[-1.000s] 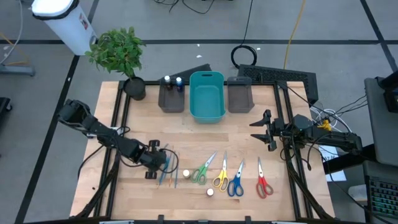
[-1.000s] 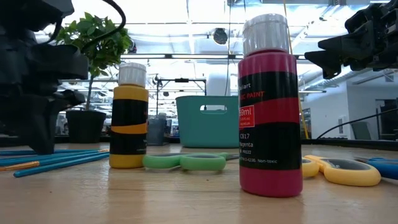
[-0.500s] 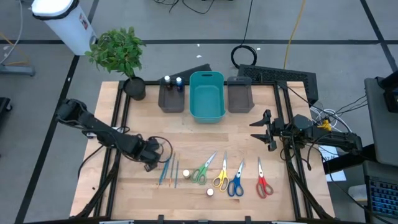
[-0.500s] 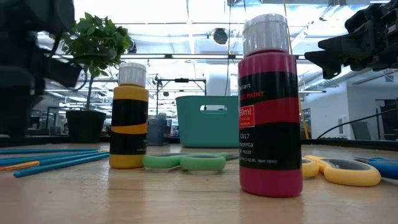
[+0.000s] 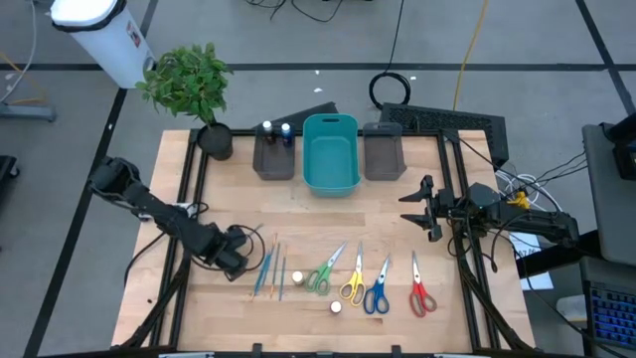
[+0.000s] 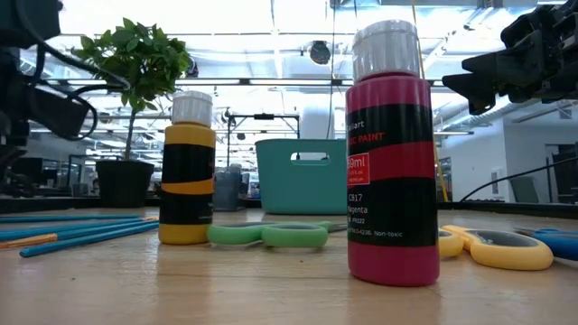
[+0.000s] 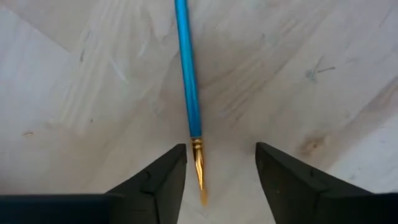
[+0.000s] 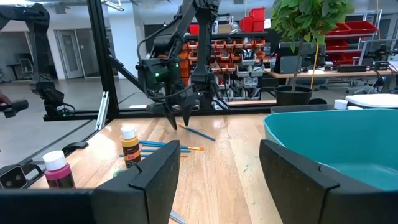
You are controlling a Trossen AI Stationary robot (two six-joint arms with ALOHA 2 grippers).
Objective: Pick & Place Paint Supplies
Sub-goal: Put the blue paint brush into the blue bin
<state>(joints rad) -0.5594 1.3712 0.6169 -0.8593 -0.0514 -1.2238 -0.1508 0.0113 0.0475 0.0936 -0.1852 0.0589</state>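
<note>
— Wooden worktop [image 5: 298, 214]: where are the brushes [image 5: 270, 268]?

— Around 7 o'clock, loose. Left gripper [image 7: 221, 180] hovers over one brush, jaws apart, empty.

— Step?

— Probably picking. Next: descend, straddle the handle, close. Right gripper [image 5: 419, 209] waits at 3 o'clock, jaws apart.

My left wrist view: blue brush [image 7: 188, 81] handle cut off by edge. Low view: blue scissors [image 6: 555, 236] cut off at edge; red scissors hidden.
</note>
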